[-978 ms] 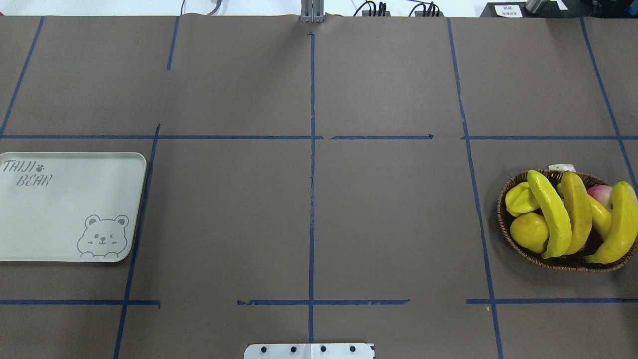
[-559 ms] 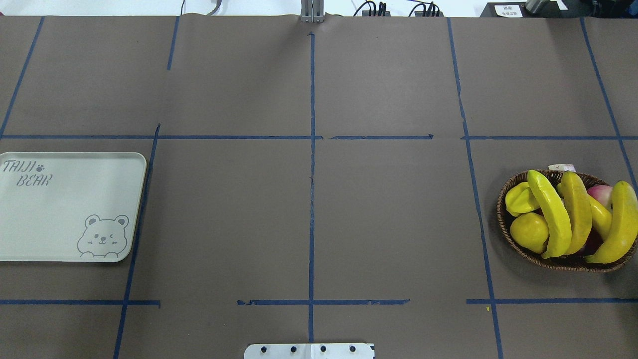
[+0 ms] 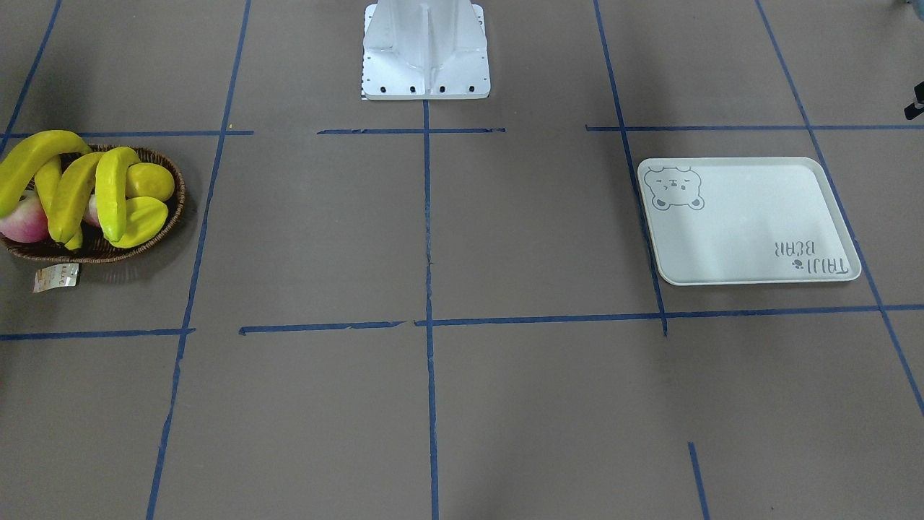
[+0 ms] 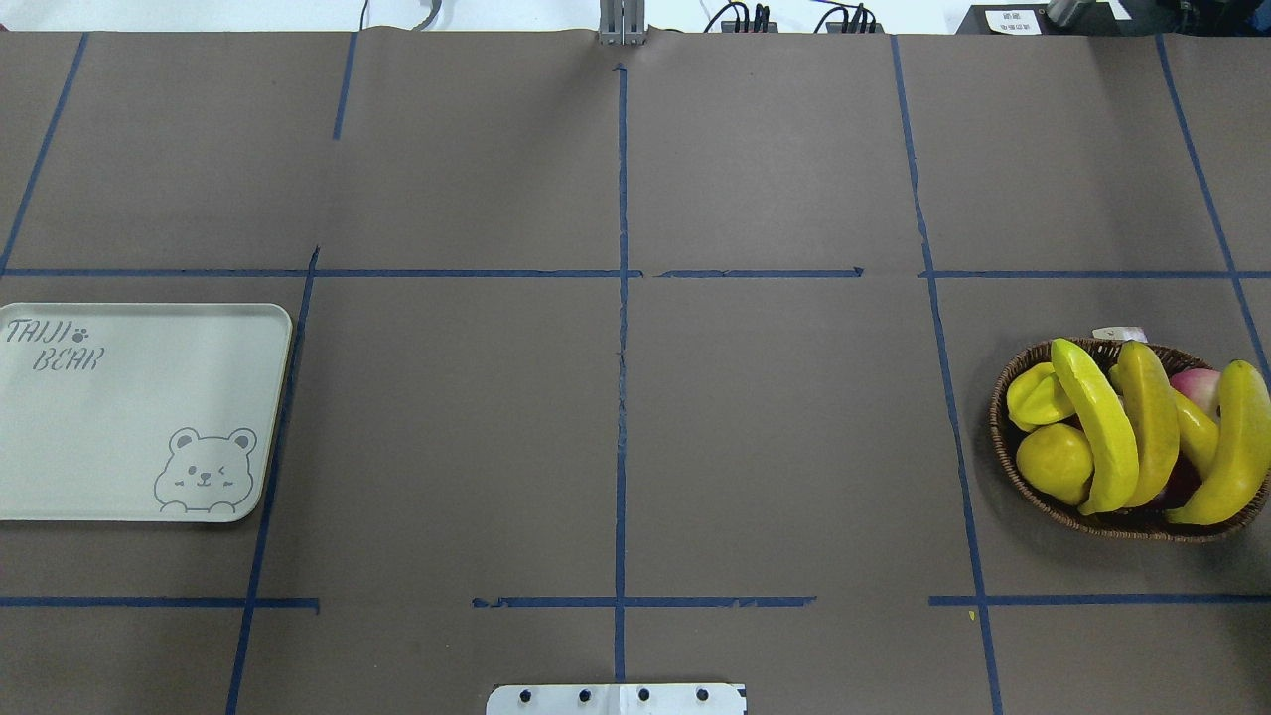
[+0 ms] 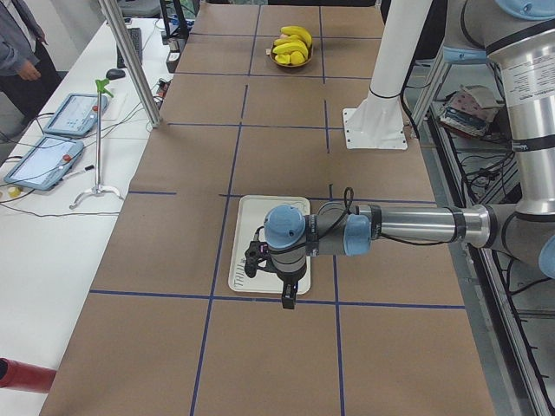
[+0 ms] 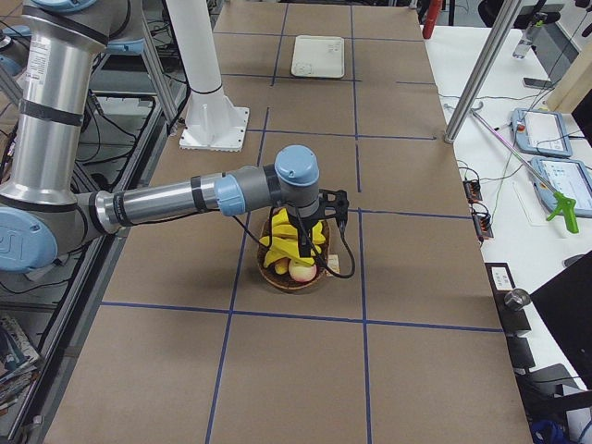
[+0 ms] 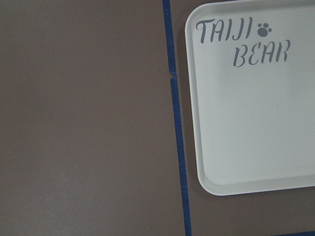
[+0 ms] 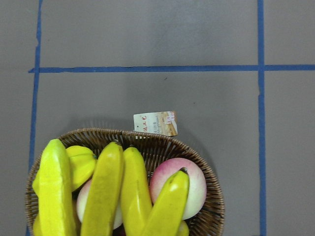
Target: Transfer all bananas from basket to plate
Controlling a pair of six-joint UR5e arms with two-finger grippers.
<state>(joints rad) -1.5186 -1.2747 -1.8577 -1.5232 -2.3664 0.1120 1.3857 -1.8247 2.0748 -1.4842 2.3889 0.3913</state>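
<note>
Four yellow bananas (image 4: pixel 1097 427) lie across the dark woven basket (image 4: pixel 1001 447) at the table's right; they also show in the right wrist view (image 8: pixel 103 191) and the front view (image 3: pixel 72 195). The off-white plate (image 4: pixel 129 417) with the bear drawing lies bare at the left, also in the left wrist view (image 7: pixel 256 123). My left gripper (image 5: pixel 289 297) hangs above the plate's near edge and my right gripper (image 6: pixel 301 245) hangs above the basket. Each shows only in a side view, so I cannot tell whether it is open or shut.
In the basket also lie a yellow starfruit (image 4: pixel 1038 397), a round yellow fruit (image 4: pixel 1053 462) and pink fruits (image 4: pixel 1197 385). A paper tag (image 4: pixel 1119 334) lies beside the basket. The robot's white base (image 3: pixel 426 50) stands at the near middle edge. Blue tape lines cross the brown table.
</note>
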